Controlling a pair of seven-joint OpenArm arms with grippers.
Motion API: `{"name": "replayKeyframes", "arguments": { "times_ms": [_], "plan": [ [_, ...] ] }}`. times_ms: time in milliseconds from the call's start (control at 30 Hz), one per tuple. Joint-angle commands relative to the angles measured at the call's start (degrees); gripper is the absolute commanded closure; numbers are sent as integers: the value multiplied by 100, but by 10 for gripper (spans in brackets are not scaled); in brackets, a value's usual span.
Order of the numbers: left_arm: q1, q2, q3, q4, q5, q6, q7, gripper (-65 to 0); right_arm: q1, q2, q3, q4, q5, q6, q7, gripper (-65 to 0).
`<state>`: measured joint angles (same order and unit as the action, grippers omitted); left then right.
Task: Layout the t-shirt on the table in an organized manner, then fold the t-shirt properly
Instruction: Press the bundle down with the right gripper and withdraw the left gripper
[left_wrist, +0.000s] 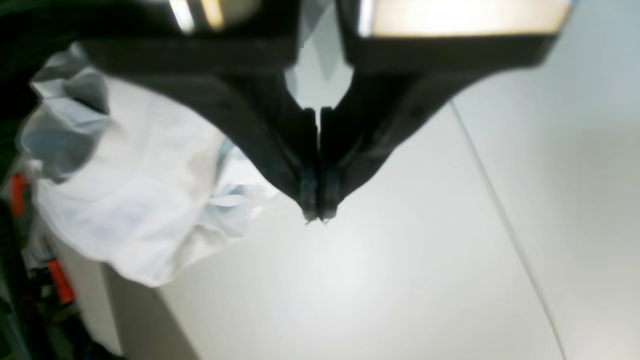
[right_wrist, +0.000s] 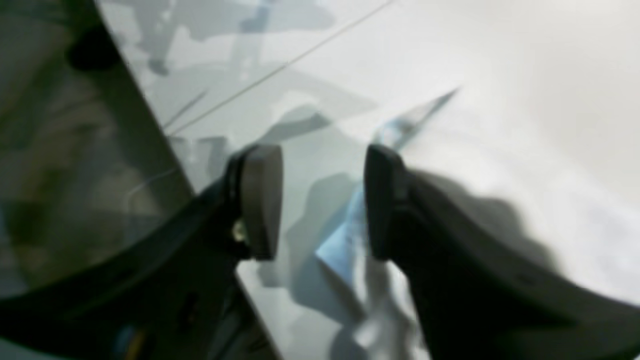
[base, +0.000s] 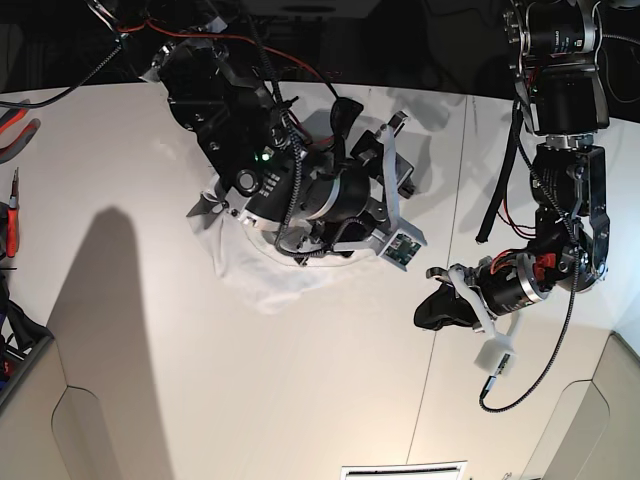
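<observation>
On the table (base: 150, 400) the t-shirt (base: 262, 285) lies crumpled, mostly hidden under the right arm in the base view. Above the cloth the right gripper (right_wrist: 322, 200) hangs with its jaws apart, nothing between them. Well apart, the left gripper (left_wrist: 318, 212) has its jaws pressed together and empty.

Bare table (base: 150, 380) lies open; the t-shirt (base: 255, 280) blocks the middle.
</observation>
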<state>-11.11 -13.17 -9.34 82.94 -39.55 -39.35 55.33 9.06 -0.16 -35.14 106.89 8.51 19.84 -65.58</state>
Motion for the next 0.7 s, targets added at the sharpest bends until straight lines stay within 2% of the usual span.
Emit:
{"name": "replayKeyframes", "arguments": {
  "times_ms": [0, 167, 300, 367, 433, 500, 567, 667],
  "plan": [
    [-127, -55, -11, 107, -83, -65, -162, 0, 92, -61, 20, 280, -136, 11, 90, -233],
    [-125, -264, -13, 107, -83, -65, -177, 0, 90, -48, 221, 935, -839, -264, 162, -12],
    [-122, -437, -17, 107, -120, -65, -221, 0, 92, -46, 909, 992, -1462, -778, 446, 0],
    [-120, -466, -85, 107, -455, -65, -302, 0, 92, -33, 1447, 988, -1499, -944, 562, 0],
    [-122, -461, -192, 107, -1325, -65, -236, 0, 90, 66, 2011, 968, -1099, -946, 579, 0],
    [-129, -450, -203, 107, -2076, -65, 46, 0, 79, 203, 2568, 831, -389, -848, 562, 0],
    [-107, -341, -188, 107, -2498, -65, 387, 0, 61, 302, 3121, 566, 435, -555, 516, 0],
    [-66, -50, -120, 105, -3069, -65, 671, 0, 63, 348, 3954, 52, 1941, 55, 330, 0]
  ]
}}
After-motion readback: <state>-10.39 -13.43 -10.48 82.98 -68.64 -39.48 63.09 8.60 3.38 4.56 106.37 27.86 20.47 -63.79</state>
